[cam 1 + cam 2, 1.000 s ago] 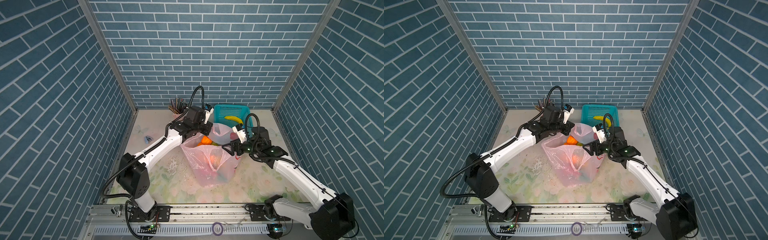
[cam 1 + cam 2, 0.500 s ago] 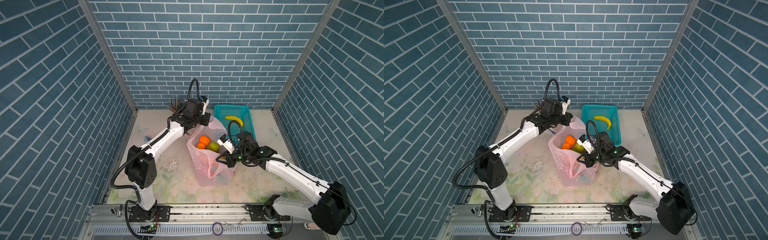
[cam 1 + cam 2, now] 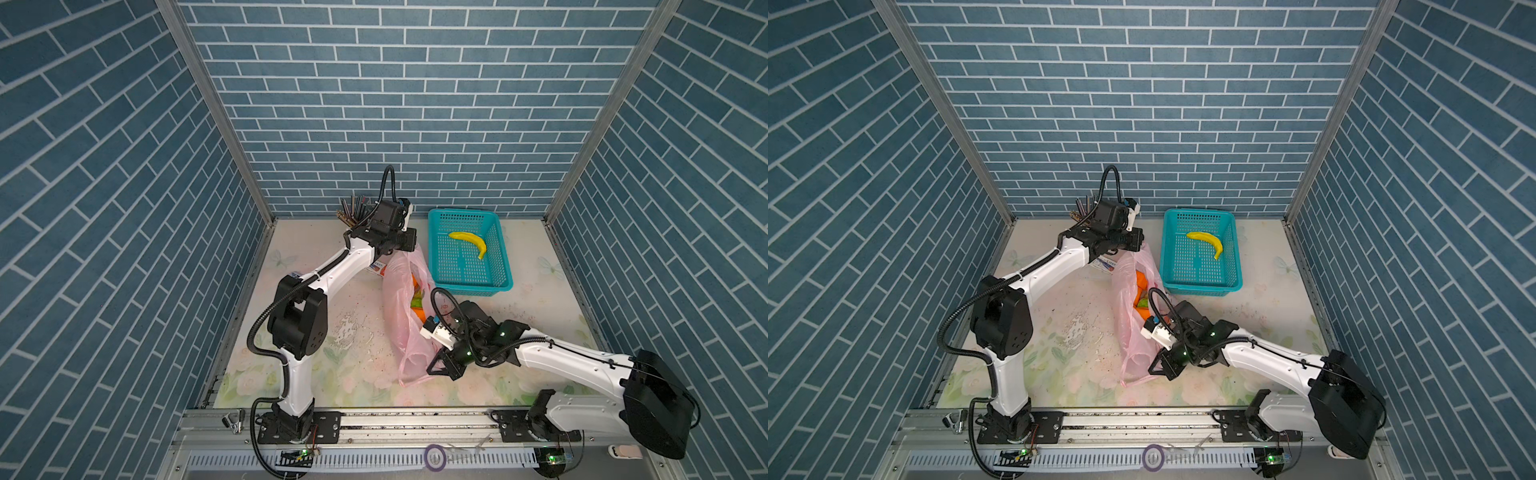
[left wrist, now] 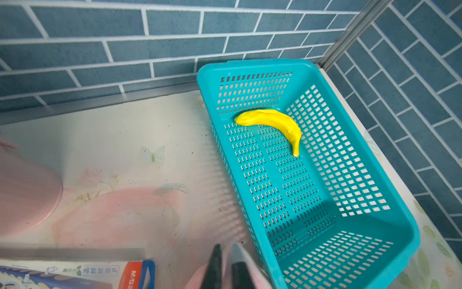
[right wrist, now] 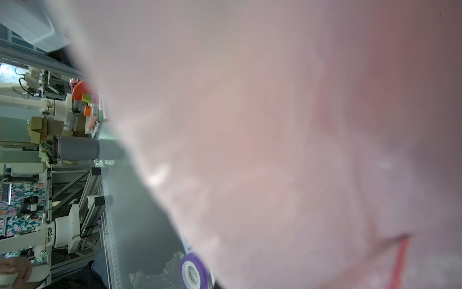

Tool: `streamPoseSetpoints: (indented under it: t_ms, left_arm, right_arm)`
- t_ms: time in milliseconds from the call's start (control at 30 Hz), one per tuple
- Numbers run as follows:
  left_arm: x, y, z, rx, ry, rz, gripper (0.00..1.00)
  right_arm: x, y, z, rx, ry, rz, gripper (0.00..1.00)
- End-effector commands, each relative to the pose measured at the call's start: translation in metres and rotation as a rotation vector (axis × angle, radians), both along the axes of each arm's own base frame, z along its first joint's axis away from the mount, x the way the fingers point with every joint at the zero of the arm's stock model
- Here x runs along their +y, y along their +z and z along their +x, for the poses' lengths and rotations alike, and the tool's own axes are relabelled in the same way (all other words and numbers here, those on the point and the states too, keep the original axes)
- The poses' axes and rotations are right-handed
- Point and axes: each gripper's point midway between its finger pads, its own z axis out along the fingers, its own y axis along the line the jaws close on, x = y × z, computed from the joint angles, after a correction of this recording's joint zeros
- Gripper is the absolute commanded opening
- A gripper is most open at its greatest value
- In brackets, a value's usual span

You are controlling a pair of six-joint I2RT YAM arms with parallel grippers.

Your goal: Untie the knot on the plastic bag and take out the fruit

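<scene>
Plastic bag (image 3: 399, 324) first: you will find it at the centre of both top views, stretched on the floral table (image 3: 540, 299) as a long pink strip. Its upper end sits at the left gripper (image 3: 411, 246) and its lower end at the right gripper (image 3: 435, 368). The mouth gapes along the bag's right edge, where you can see the fruit (image 3: 1140, 282): orange pieces with a green one between them, all inside the film.

Your left gripper shows low in the left wrist view. Its jaws stand slightly parted, with pink film between and around the fingers (image 4: 216, 265); you cannot tell whether they pinch that film. Your right gripper is pressed together on the bag's lower end, tips buried in the film, and pink plastic smothers most of the right wrist view.

Just right of the bag's upper end sits the teal basket (image 3: 433, 249), with a yellow banana (image 3: 469, 243) lying inside near its far wall. A printed box (image 4: 75, 275) lies at the lower left of the left wrist view.
</scene>
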Motion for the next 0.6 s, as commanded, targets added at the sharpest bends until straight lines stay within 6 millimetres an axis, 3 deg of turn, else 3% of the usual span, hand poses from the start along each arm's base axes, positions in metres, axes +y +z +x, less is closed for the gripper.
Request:
streamPoseSetpoints:
  t_ms: [0, 100, 200, 267, 400, 567]
  left_arm:
    - [0.012, 0.008, 0.01, -0.039, 0.04, -0.029, 0.37]
    - [0.015, 0.02, 0.0, -0.055, 0.035, -0.048, 0.58]
    - [0.022, 0.041, -0.016, -0.08, 0.038, -0.073, 0.68]
    - [0.025, 0.055, -0.029, -0.092, 0.034, -0.096, 0.72]
    - [0.029, 0.074, -0.06, -0.095, 0.026, -0.143, 0.73]
    - [0.039, 0.083, -0.095, -0.077, 0.043, -0.121, 0.73]
  right_arm:
    - [0.0, 0.005, -0.003, 0.004, 0.026, -0.044, 0.07]
    - [0.009, 0.023, 0.02, -0.103, -0.024, -0.027, 0.22]
    - [0.015, 0.047, 0.043, -0.199, -0.081, 0.001, 0.42]
    - [0.017, 0.064, 0.057, -0.247, -0.123, 0.03, 0.5]
    - [0.017, 0.094, 0.082, -0.347, -0.221, 0.088, 0.55]
    - [0.022, 0.127, 0.109, -0.408, -0.339, 0.221, 0.59]
